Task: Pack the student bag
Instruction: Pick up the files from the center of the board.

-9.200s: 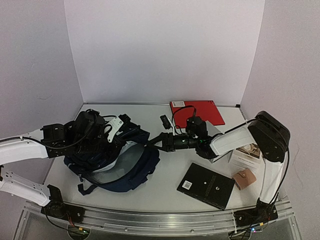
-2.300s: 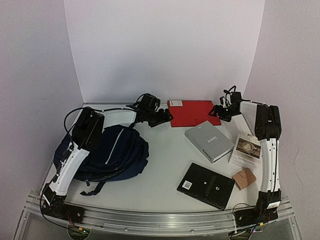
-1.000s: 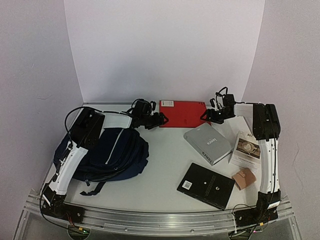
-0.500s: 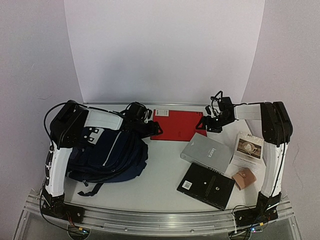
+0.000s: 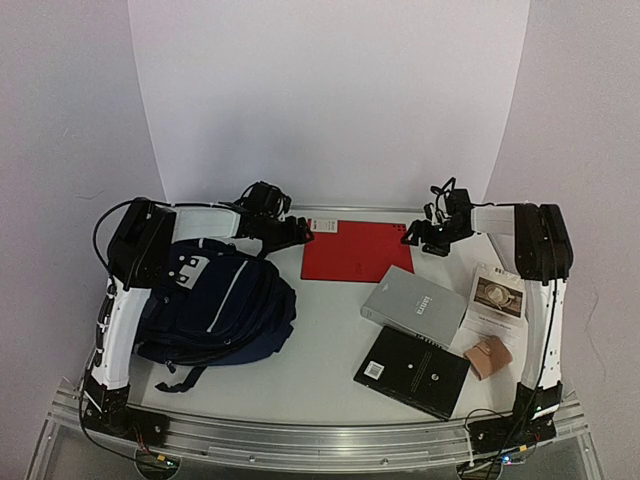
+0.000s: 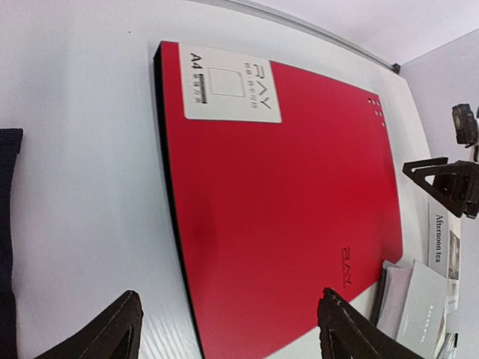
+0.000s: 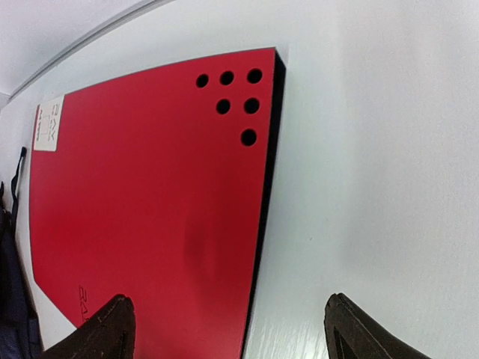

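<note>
The student bag (image 5: 215, 305), a dark navy backpack with thin white stripes, lies at the left of the table; its edge shows in the left wrist view (image 6: 6, 224). A red A4 folder (image 5: 355, 250) lies flat at the back middle. My left gripper (image 5: 297, 228) hangs open at the folder's left end, and in its wrist view the folder (image 6: 277, 202) fills the space ahead of the gripper (image 6: 228, 329). My right gripper (image 5: 413, 236) is open at the folder's right end, its fingers on either side of that edge of the folder (image 7: 150, 202) in the right wrist view (image 7: 232, 329). Neither holds anything.
A grey book (image 5: 415, 300) lies right of centre, with a black book (image 5: 410, 370) in front of it. A white booklet (image 5: 492, 298) and a small tan object (image 5: 490, 357) sit at the right. White walls close the back and sides.
The red folder has slid toward the front. Both grippers have let go of it, opened wider and drawn back from its ends. The grey book has turned slightly.
</note>
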